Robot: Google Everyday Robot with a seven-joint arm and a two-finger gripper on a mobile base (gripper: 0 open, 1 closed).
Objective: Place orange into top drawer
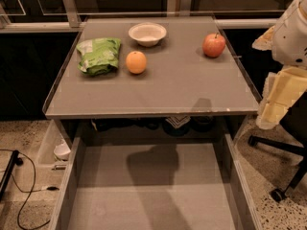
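Observation:
The orange point(136, 62) sits on the grey tabletop point(163, 87), left of centre, beside a green bag. The top drawer point(153, 190) is pulled open below the table's front edge; its flat grey bottom holds nothing and bears a shadow. My gripper point(277, 102) hangs at the right edge of the view on the white and pale yellow arm, beside the table's right front corner. It is far to the right of the orange and holds nothing that I can see.
A green snack bag point(99, 55) lies at the left. A white bowl point(147, 33) stands at the back. A red-and-yellow apple point(214, 45) sits at the back right. A chair base point(283, 152) stands on the floor at the right, and cables point(19, 176) lie at the left.

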